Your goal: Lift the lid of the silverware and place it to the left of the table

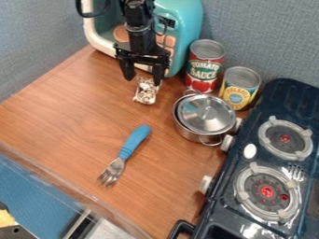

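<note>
Silvery metal makes up the lid, round and shiny, with a small knob near its middle. In the camera view it sits on the pot, toward 3 o'clock from the centre. Part of the pot's rim shows past the lid at 9 o'clock, and a wire loop handle sticks out at 11 o'clock and another at 5.

The pot's 3 o'clock side is close to the stove's knobs. Two cans stand near it, the red one at 12 o'clock and the yellow one at 1. Toward 9 o'clock from the pot, a broad stretch of wood runs to the wall. The black gripper hangs at 11 o'clock from the pot, its fingers spread apart, with a small patterned thing between and below their tips. A fork with a blue handle lies at 8 o'clock.

Brown wood grain covers the table, whose near edge slants from 9 to 6 o'clock. The dark stove fills 2 to 5 o'clock. A turquoise toy oven stands at 12, against blue-grey walls.
</note>
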`<state>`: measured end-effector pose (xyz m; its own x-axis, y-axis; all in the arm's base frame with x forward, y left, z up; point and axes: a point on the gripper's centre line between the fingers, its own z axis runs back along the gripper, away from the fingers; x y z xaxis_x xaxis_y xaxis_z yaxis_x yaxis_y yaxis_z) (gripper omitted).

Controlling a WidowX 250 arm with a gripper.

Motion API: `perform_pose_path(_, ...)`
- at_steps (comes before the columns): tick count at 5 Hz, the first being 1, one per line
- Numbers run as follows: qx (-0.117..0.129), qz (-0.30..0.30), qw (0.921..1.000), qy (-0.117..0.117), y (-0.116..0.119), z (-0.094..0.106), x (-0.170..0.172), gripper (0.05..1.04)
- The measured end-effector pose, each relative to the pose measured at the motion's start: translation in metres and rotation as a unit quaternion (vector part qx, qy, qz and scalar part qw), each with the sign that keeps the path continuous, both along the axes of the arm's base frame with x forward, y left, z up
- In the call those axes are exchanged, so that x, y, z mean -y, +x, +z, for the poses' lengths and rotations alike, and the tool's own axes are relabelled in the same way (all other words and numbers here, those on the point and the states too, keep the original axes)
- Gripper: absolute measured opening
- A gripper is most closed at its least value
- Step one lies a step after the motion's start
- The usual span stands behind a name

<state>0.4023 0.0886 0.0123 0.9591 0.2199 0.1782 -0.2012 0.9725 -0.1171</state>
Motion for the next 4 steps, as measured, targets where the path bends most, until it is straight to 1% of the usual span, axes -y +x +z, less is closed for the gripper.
perform_pose_path(1, -0.021, 0.001, 0.9998, -0.006, -0.005, -0.017, 0.001, 1.0)
perform_pose_path(2, -0.045, -0.025, 0.9987, -0.002, -0.014, -0.024, 0.018, 1.0)
perform_pose_path(3, -0.045, -0.055, 0.9973, 0.015, -0.019, -0.014, 0.041, 1.0)
perform_pose_path(4, -0.022, -0.063, 0.9976, 0.019, -0.023, 0.005, 0.052, 1.0)
